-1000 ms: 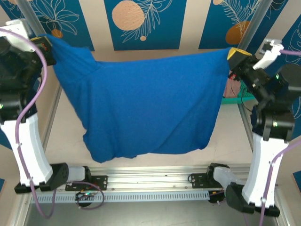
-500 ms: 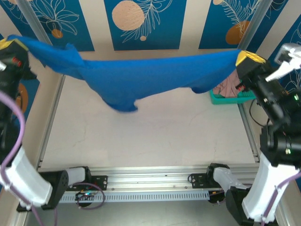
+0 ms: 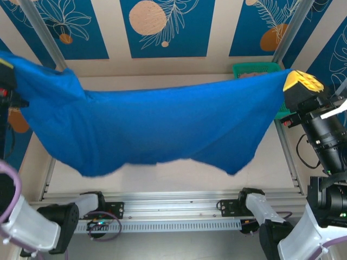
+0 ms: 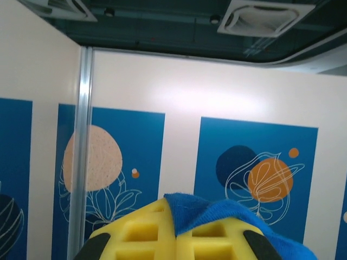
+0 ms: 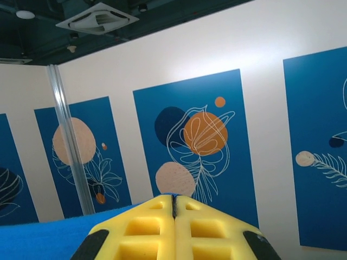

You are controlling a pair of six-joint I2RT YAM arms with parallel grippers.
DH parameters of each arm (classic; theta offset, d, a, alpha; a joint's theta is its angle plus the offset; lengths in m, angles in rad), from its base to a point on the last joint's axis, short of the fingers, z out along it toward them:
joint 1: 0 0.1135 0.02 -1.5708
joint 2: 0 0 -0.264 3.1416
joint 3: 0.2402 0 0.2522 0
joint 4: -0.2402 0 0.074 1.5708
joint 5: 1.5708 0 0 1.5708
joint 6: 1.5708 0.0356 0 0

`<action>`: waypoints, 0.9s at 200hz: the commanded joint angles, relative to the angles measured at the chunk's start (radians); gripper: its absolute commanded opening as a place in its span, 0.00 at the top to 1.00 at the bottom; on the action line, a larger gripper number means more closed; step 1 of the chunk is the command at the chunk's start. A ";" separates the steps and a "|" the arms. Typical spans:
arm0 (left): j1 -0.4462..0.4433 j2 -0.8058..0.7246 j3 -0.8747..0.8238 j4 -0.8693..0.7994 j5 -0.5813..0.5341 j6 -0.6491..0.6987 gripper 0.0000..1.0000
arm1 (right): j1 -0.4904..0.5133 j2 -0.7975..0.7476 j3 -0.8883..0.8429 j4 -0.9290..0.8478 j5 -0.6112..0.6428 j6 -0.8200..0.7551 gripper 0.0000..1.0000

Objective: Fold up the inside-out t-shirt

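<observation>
Garment: the t-shirt (image 3: 162, 130) hangs above the desk (image 3: 179, 179), spanning its left edge to its right edge.
Left gripper (image 4: 174, 234): clenched on one shirt corner.
Right gripper (image 5: 173, 225): clenched on the opposite corner.
Purpose: apparently spread wide to flatten the cloth before laying it down.

Closed yellow tool (image 5: 174, 205) beside blue t-shirt (image 5: 46, 238)
</observation>
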 commanded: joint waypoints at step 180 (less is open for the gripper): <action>-0.058 1.099 -0.021 0.071 0.030 -0.185 0.21 | 0.265 1.140 -0.007 0.080 0.210 -0.146 0.64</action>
